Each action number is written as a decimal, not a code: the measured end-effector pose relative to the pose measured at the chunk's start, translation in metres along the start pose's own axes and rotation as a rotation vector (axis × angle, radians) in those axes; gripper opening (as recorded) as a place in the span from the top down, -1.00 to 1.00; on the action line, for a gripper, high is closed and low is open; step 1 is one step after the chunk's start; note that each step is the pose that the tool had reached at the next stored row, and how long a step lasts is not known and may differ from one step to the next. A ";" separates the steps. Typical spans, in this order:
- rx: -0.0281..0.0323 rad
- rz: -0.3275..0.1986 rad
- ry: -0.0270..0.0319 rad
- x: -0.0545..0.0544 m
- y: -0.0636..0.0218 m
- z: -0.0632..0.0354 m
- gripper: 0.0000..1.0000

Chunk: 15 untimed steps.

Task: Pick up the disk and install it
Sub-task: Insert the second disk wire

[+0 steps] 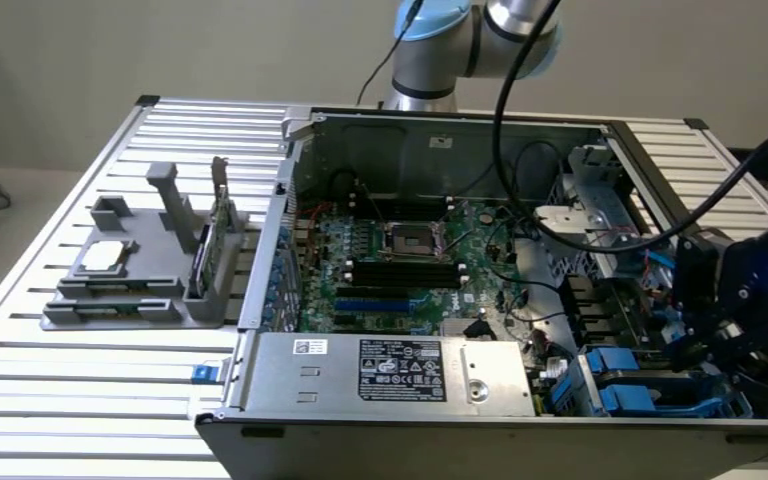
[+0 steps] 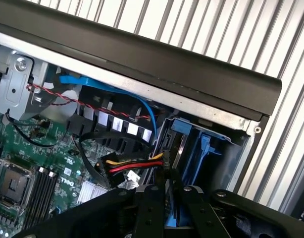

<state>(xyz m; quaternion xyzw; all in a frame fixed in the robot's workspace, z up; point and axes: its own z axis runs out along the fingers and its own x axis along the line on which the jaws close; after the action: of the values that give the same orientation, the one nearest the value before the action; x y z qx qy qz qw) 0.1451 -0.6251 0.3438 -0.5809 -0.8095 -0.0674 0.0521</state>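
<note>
My gripper (image 1: pixel 707 338) hangs over the drive bay (image 1: pixel 624 385) in the near corner of the open computer case (image 1: pixel 398 425), at the exterior view's right. In the wrist view its black fingers (image 2: pixel 149 208) stand close together on a thin, blue-edged slab seen edge-on, the disk (image 2: pixel 170 219). The slab points down into the blue-framed bay (image 2: pixel 204 144) just beyond the fingertips. The gripper (image 2: pixel 168 192) is shut on it. Most of the disk's face is hidden by the fingers.
A big grey labelled power-supply box (image 1: pixel 384 370) fills the case's front. The green motherboard (image 1: pixel 398 260) lies behind it. Red, yellow and black power wires (image 2: pixel 132 166) and a blue cable (image 2: pixel 107 89) run close to the bay. A grey fixture holding a small silver chip (image 1: pixel 107 255) sits on the slatted table (image 1: pixel 77 400).
</note>
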 end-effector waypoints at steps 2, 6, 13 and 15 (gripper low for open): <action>0.0003 0.002 -0.0019 0.002 0.0003 0.0004 0.67; 0.0074 0.002 -0.0235 0.010 0.0027 0.0017 0.67; 0.0163 0.015 -0.0571 0.015 0.0047 0.0028 0.67; 0.0143 0.029 -0.0579 0.016 0.0049 0.0029 0.67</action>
<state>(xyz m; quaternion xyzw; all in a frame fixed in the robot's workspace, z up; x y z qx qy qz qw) 0.1447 -0.6084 0.3437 -0.5940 -0.8026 -0.0440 0.0338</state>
